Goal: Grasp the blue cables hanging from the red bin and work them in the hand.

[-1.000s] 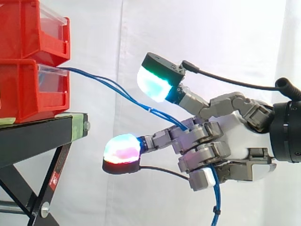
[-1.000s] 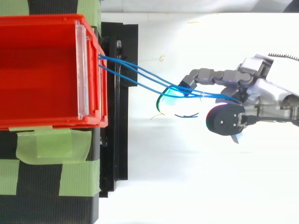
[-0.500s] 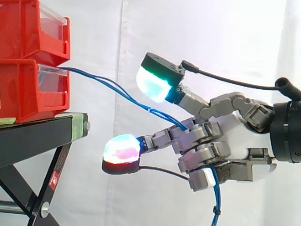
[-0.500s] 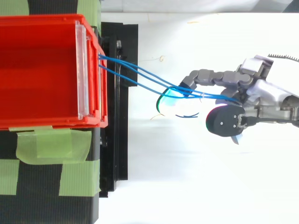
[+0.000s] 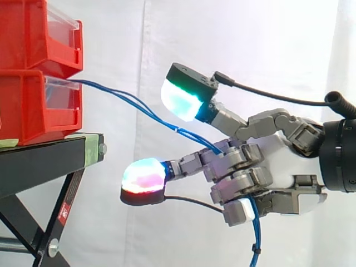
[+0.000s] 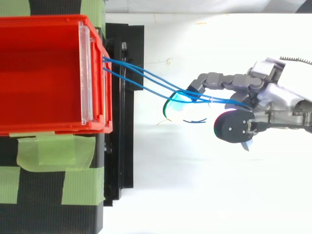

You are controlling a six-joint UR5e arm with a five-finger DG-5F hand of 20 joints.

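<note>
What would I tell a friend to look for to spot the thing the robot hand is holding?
Find the red bins stacked on the black stand. From the lower bin's front, the blue cables slope down into the hand, whose curled fingers grip them, and dangle below it. Nothing else here is thin and blue.

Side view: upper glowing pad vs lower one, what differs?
Upper pad glows cyan-green; lower pad glows pink-red. Upper pad sits above the blue cables; lower pad below them. Both are black-backed tips of the hand, whose curled fingers hold the cables.
</note>
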